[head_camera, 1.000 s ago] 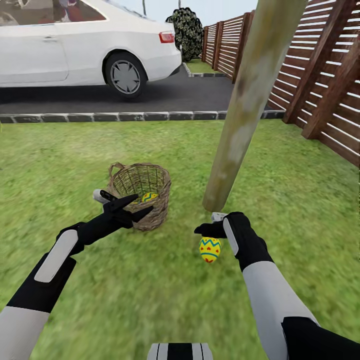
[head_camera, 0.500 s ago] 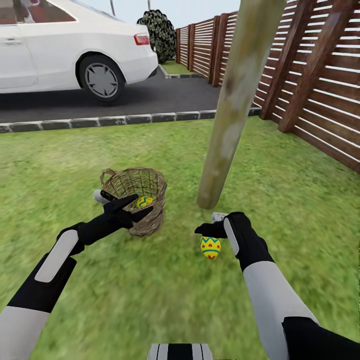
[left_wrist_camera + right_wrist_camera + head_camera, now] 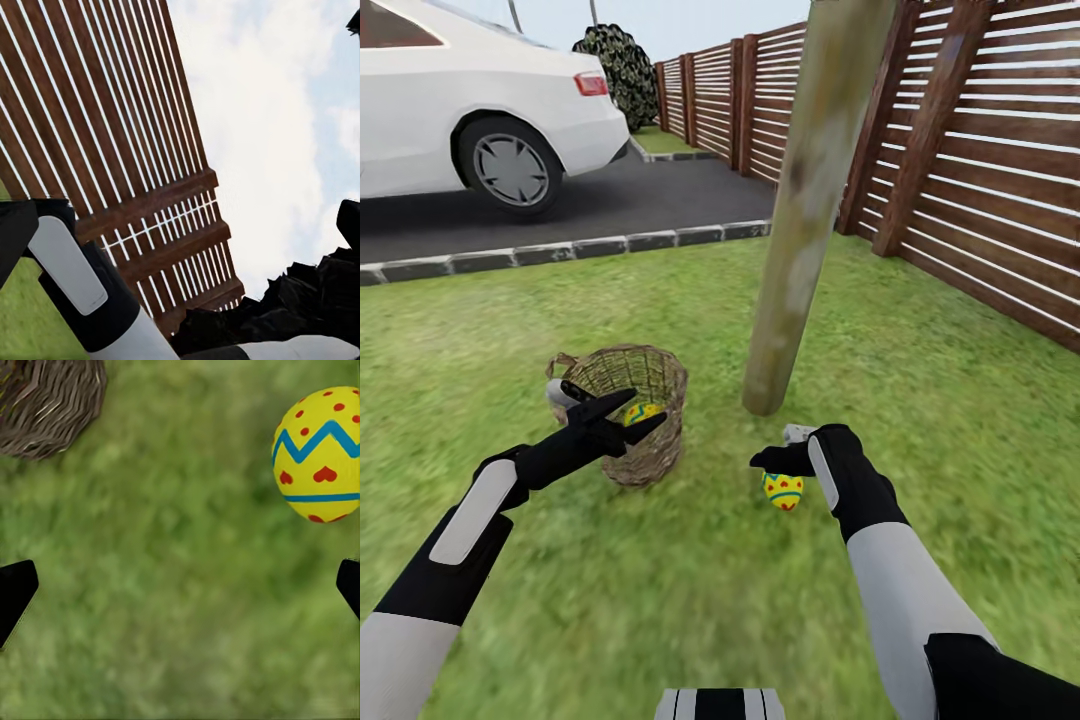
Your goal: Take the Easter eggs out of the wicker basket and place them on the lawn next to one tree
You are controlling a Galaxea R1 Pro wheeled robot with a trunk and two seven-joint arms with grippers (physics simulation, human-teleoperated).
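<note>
The wicker basket (image 3: 656,450) sits on the lawn (image 3: 920,400) left of the tree (image 3: 792,240), and its woven wall also appears in the right wrist view (image 3: 45,401). One yellow Easter egg (image 3: 639,412) lies inside it. My left gripper (image 3: 648,404) hovers open over the basket's near rim, fingers spread. A second Easter egg (image 3: 783,491) (image 3: 319,454) lies on the grass close to the trunk's foot, just below my right gripper (image 3: 785,458) (image 3: 180,592). That gripper is open, its fingertips (image 3: 15,592) wide apart with only grass between them.
A slatted wooden fence (image 3: 980,170) runs along the right side behind the tree. A grey stone kerb (image 3: 560,250) edges the dark driveway where a white car (image 3: 470,110) is parked. Open grass stretches right of the trunk and in front of me.
The whole view has shifted, with car, fence and tree sliding left, so the camera moved. Both arms keep the same pose, and the egg stays on the grass under the right gripper.
</note>
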